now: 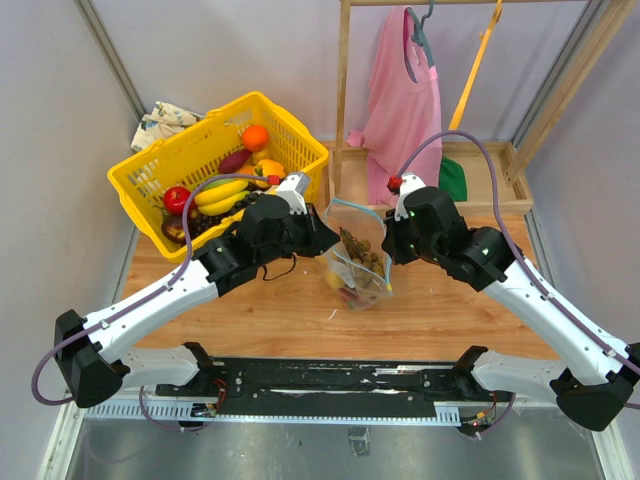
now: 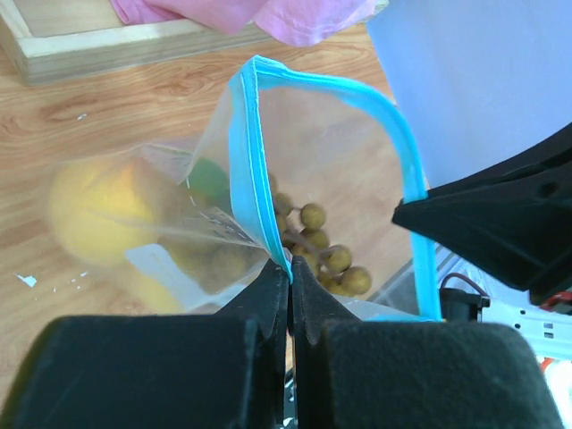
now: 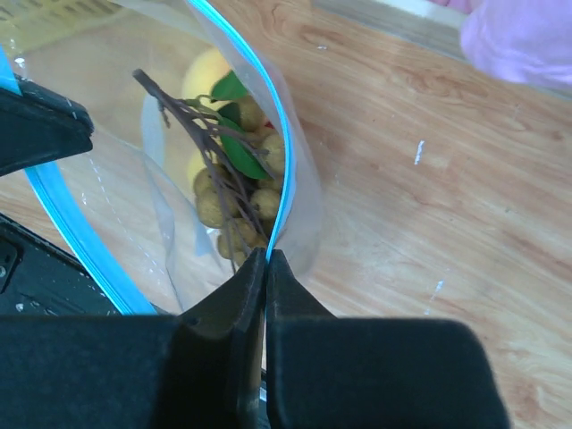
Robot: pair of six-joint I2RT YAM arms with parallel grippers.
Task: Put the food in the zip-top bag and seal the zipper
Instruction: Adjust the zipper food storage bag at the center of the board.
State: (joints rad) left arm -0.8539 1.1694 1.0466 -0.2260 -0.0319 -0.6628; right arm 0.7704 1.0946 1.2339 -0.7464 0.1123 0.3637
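Note:
The clear zip-top bag (image 1: 356, 262) hangs upright between my two grippers above the wooden table, its mouth open. Inside lie a brownish longan cluster (image 2: 323, 251), a yellow fruit (image 2: 98, 213) and a green leaf (image 3: 239, 147). The blue zipper strip (image 2: 253, 170) runs round the mouth. My left gripper (image 2: 290, 271) is shut on the zipper at the left end. My right gripper (image 3: 266, 255) is shut on the zipper (image 3: 277, 170) at the right end. In the top view the left gripper (image 1: 328, 240) and the right gripper (image 1: 386, 240) flank the bag.
A yellow basket (image 1: 150, 165) with bananas, an orange, a red fruit and other toy food stands at the back left. A wooden rack base (image 1: 480, 185) with a pink garment (image 1: 405, 95) stands at the back right. Bare wood lies in front of the bag.

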